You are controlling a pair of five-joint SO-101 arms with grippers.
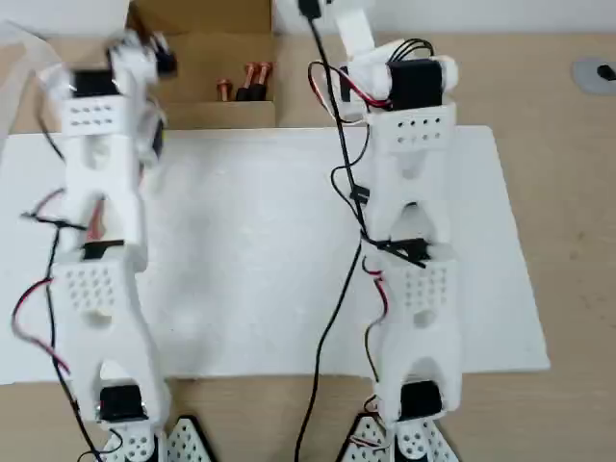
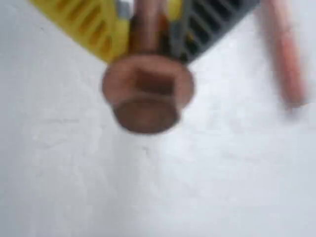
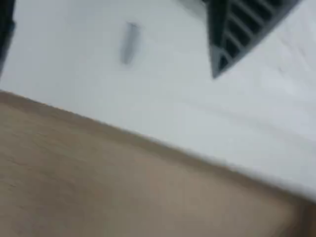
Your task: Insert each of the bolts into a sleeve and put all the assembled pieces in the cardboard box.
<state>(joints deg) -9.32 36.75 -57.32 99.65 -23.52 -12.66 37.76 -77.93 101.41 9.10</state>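
The left arm's fingers (image 2: 84, 24) are clamped on a copper bolt (image 2: 147, 94), its head facing out over the white mat (image 2: 74, 173). The right arm's fingers (image 3: 242, 29) stand apart, gripping nothing, with a grey sleeve (image 3: 130, 42) lying on the mat nearby. More copper bolts (image 1: 252, 79) sit in the cardboard box (image 1: 202, 114) at the bench's (image 1: 558, 173) far side.
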